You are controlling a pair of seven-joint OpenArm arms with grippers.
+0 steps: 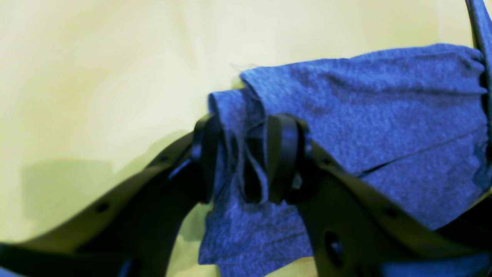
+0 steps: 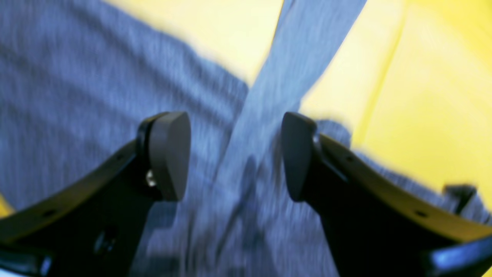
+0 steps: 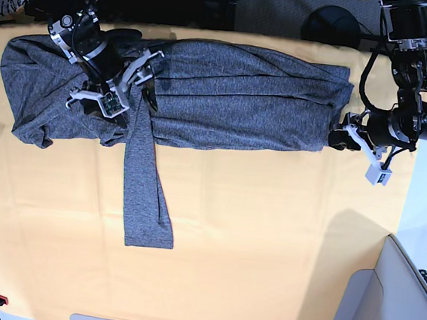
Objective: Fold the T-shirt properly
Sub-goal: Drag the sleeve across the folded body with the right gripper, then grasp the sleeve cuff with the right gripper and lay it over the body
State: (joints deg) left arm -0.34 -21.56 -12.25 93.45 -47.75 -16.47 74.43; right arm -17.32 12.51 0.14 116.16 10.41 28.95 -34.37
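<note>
The left gripper is part open over the soft heather-grey knit T-shirt at its hem; the right gripper is hovering apart above its sleeve; both should be lifting evenly.

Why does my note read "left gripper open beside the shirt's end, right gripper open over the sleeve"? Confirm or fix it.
The note is right. The left wrist view shows the left gripper part open at the end of the T-shirt. The rest stands: the right gripper is open over the sleeve on the yellow table cloth.
</note>
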